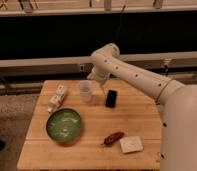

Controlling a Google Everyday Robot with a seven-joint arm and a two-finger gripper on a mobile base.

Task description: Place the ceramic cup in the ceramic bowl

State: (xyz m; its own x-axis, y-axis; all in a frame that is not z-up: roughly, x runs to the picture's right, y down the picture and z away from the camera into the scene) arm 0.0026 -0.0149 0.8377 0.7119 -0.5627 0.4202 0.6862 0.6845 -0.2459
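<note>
White cup (85,91) stands on the wooden table (92,145) at upper centre, not yet lifted. The green bowl (64,125), lower left, holds nothing. The gripper (96,80) hovers just right of the cup's rim, jaws apart and empty. Grasping, carrying and placing are all left to do.

**Surfaces and Finishes on the Worktop**

The worktop (92,150) is seen to be of pale wood, laid in smooth planks with a faint sheen. The ceramic bowl (64,126) is glazed green, glossy and pale-speckled inside. The ceramic cup (85,92) is shown white, smooth and slightly translucent. A black block (111,98) is finished matt. The arm (137,77) is clad in a smooth off-white shell. The pincer (96,81) is held just beside the cup's rim, toward the block; its finish cannot be told.
</note>
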